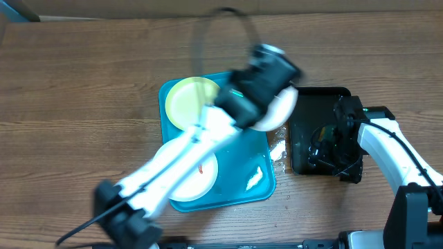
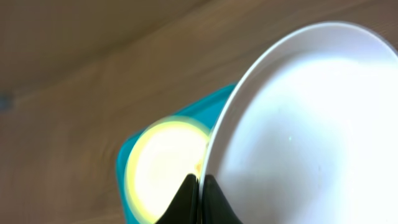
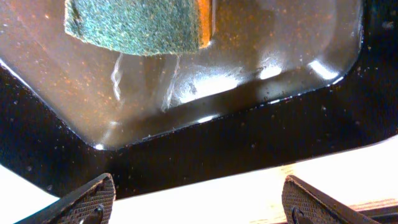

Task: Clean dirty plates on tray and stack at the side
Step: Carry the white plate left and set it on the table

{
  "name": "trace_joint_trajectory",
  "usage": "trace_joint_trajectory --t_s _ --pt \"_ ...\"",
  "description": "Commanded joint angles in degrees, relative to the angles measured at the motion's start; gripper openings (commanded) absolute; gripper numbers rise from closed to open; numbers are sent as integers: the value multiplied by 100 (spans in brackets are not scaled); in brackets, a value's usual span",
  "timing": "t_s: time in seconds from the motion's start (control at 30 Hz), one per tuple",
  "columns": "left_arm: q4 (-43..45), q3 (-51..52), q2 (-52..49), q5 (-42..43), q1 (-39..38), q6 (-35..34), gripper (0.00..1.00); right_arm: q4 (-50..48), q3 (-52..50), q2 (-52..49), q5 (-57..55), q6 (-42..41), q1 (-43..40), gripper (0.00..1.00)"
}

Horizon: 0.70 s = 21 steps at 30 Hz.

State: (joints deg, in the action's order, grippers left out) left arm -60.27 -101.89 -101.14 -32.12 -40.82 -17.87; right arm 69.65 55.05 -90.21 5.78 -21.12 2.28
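The left arm (image 1: 173, 162) reaches in from the near-left side of the blue tray (image 1: 242, 155) and crosses over it diagonally towards its far-right corner. The tray sits on a wooden table (image 1: 83, 83).

In the tray's far-left corner lies the yellow plate (image 1: 188, 100) with its pale green rim, flat on the tray floor. In the near-left corner lies a white plate (image 1: 202, 183), partly hidden under the arm, with a small red smear (image 1: 201, 169) on its face.

Over the tray's far-right corner the left gripper (image 2: 200, 196) is pinched tight on the rim of a second white plate (image 2: 298, 124). This plate is lifted off the tray and tilted, and it hangs over the tray's right edge. In the left wrist view its face looks bright and plain, and the yellow plate and a corner of the tray show below it.

Near the tray's near-right corner there is a white patch (image 1: 255, 178) on the floor; what it is cannot be told.

Just to the right of the blue tray sits a black tray (image 1: 325, 104). It holds shallow liquid, and a green sponge (image 3: 137, 22) with an orange edge lies in it.

The right gripper (image 3: 199, 208) is over the black tray with its fingers (image 3: 93, 202) spread wide apart and nothing between them. The sponge lies apart from it.
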Motion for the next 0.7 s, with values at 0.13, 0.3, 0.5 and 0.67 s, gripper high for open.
trace_joint_trajectory --t_s 0.13,0.3,0.5,0.67 --pt "-1401 -114 605 2129 2371 -1064 4 -94 9 17 42 17 -15 87" --pt "-1932 4 597 2188 3956 -1064 4 -90 9 17 42 17 -15 87" --pt "-1888 566 597 2120 5657 -1067 4 -92 9 17 42 17 -15 87" --pt "-1145 1670 595 2516 6905 -1113 4 -72 9 17 39 17 -15 87"
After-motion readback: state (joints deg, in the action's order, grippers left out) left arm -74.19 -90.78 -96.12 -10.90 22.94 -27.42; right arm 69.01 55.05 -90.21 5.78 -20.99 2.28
